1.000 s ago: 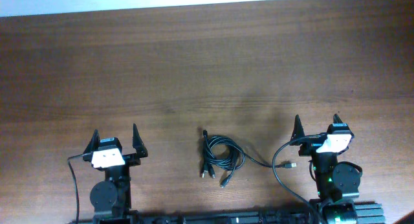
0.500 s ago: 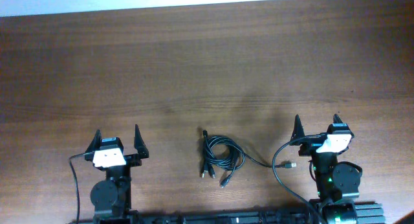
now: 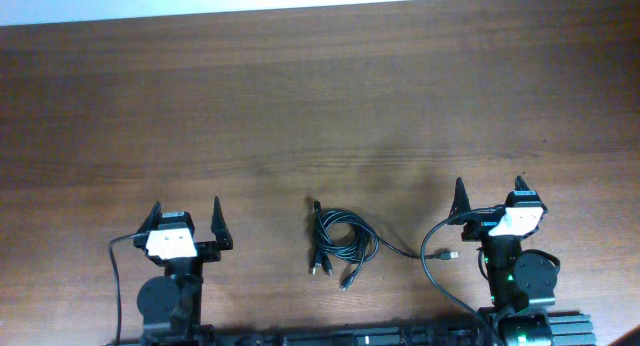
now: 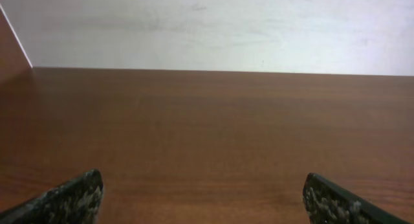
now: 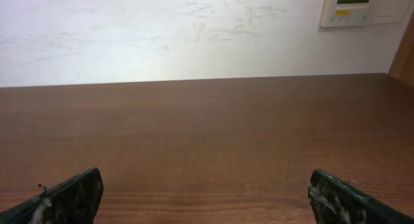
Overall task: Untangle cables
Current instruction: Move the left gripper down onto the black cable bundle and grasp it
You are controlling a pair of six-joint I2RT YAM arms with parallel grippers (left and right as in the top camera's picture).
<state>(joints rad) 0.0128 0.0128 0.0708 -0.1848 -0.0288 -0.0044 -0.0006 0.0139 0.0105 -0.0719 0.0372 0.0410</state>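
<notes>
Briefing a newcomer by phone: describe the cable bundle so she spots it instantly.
On the wooden table, look between the left gripper and right gripper. The cables lie there in a small loose coil, thinner than the thick wire looping beside them.

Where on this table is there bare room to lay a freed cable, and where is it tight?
The whole far stretch of the table, beyond both hands, is bare. So is the near strip between the left hand and the cables. It is crowded between the cables and the right hand, where a small plug lies.
</notes>
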